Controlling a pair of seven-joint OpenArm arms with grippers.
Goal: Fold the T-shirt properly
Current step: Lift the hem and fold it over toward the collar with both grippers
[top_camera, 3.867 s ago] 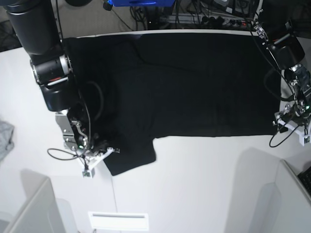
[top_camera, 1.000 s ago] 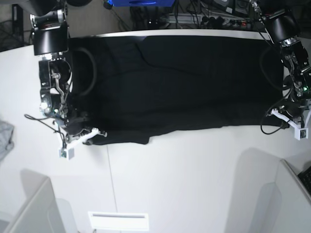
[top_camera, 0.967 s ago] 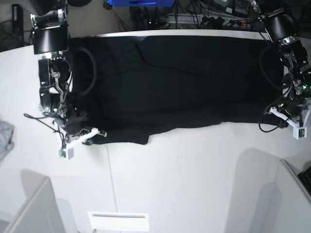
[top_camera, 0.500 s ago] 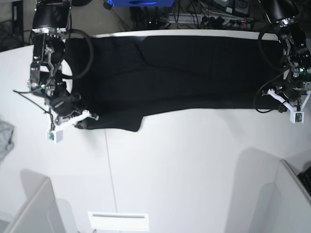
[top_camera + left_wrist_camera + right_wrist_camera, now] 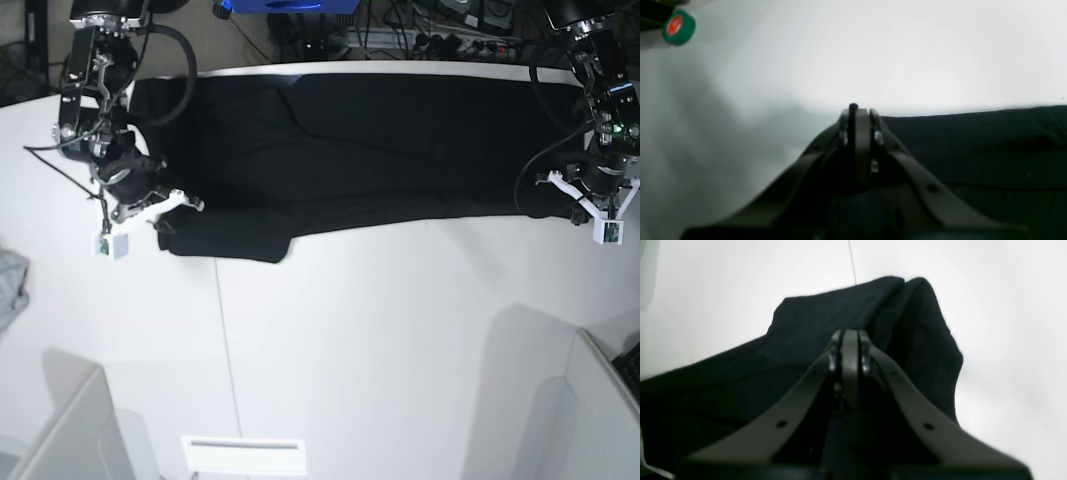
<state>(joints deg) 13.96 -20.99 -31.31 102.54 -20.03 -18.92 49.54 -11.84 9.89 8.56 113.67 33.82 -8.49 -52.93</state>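
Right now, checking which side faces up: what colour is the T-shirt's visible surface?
Plain black T-shirt; base view.

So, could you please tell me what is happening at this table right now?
A two-armed robot is folding a black T-shirt spread along the far side of the white table. The right hand is shut on the shirt's near edge at one end, the left hand shut on it at the other end.

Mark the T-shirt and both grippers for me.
T-shirt [image 5: 380, 150], base view, middle of the spread black cloth.
left gripper [image 5: 565, 208], base view, tips at the cloth's edge.
right gripper [image 5: 172, 222], base view, tips on the cloth's corner.
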